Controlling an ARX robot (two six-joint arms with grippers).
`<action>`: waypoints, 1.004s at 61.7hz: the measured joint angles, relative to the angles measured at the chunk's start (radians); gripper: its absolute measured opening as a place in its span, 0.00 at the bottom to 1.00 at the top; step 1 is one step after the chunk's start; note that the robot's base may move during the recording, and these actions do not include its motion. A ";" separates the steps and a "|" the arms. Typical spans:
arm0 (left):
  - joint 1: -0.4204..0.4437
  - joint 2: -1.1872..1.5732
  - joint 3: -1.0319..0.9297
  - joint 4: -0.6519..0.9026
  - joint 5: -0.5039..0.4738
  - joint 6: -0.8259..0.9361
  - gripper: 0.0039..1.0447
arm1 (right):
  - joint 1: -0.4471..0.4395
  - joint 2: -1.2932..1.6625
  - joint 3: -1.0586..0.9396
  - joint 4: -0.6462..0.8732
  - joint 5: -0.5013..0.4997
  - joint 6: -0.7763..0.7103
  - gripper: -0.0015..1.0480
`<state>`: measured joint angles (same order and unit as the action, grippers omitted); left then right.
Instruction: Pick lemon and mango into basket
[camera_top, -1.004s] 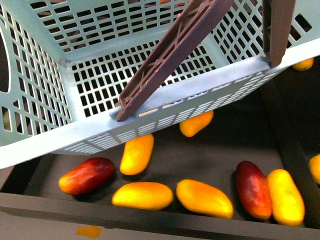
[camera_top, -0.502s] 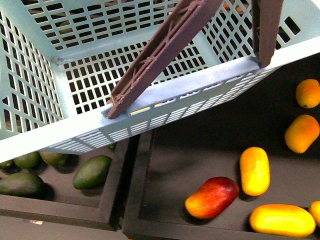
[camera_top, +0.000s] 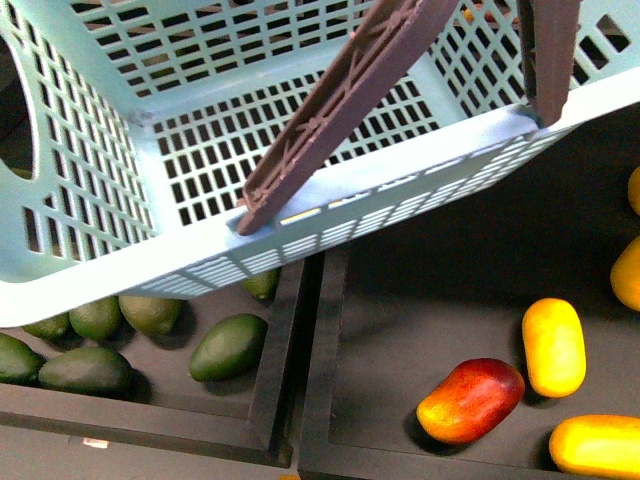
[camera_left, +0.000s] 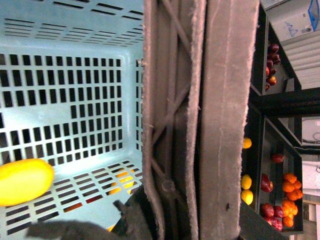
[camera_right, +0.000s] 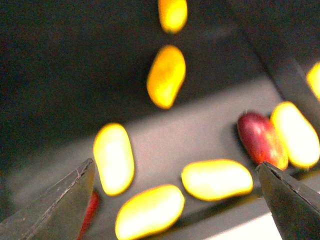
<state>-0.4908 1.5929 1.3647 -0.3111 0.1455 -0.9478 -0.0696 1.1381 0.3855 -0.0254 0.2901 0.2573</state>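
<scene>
Over the last second my front view has slid along the worktop (camera_top: 430, 290): avocados (camera_top: 228, 346) now fill the lower left, and the mango (camera_top: 553, 345) lies off to the right. My left hand (camera_left: 136, 222) stays clamped on the basket (camera_top: 90, 200) by its handles (camera_top: 340, 110); a yellow fruit (camera_left: 22, 182), probably the lemon, rests inside. My right hand (camera_right: 175, 165) hangs over the mangoes with its fingers apart, so I judge that pick comes next.
</scene>
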 joint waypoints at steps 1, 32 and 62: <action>0.000 0.000 0.000 0.000 0.004 -0.005 0.15 | -0.021 0.029 -0.003 0.014 -0.017 -0.005 0.92; 0.000 0.000 0.000 0.000 -0.008 -0.004 0.15 | -0.077 0.724 0.145 0.321 -0.224 -0.142 0.92; -0.002 0.000 0.000 0.000 -0.013 -0.005 0.15 | 0.041 1.072 0.407 0.290 -0.233 -0.092 0.92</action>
<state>-0.4927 1.5929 1.3647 -0.3115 0.1322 -0.9527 -0.0284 2.2105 0.7929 0.2642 0.0574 0.1658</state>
